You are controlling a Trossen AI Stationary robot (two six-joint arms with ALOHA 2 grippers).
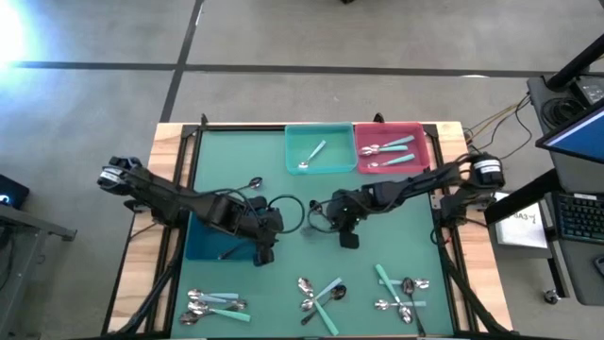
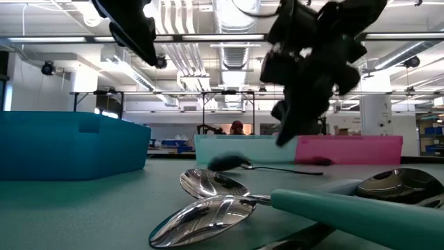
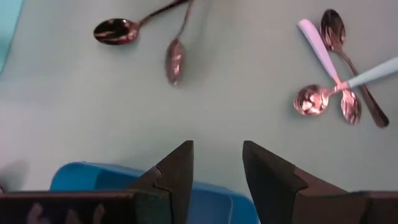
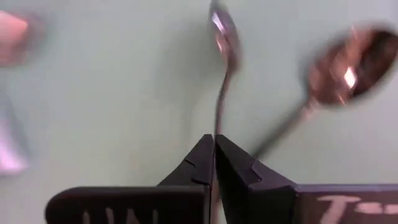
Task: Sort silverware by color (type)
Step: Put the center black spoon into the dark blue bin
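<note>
Because the right gripper (image 4: 214, 163) has its two fingers pressed together on the thin stem of a silver spoon (image 4: 222, 37), the relation that matters now is how that spoon lies from the grip: its long axis runs straight out ahead of the fingertips, bowl at the far end, handle end hidden between the pads. So the spoon sticks forward from the hand like an extension of it, and any carry will swing the bowl in a wide arc beyond the fingers. Just beside it, off to one side of the fingers, a second spoon (image 4: 348, 68) lies on the green mat at a slant, its stem angling toward the grip without clearly touching the held one. In the overhead view the right gripper (image 1: 345, 227) sits near the middle of the table, with the teal bin (image 1: 319, 130) and the pink bin (image 1: 389, 128) beyond it at the far edge; I judge the held spoon belongs in the blue bin. The left gripper (image 3: 217, 171) hangs with its fingers partly apart and nothing between them, over the rim of the blue bin (image 3: 93, 180), well apart from the right hand's spoon, so the right arm is plainly the nearer one.
</note>
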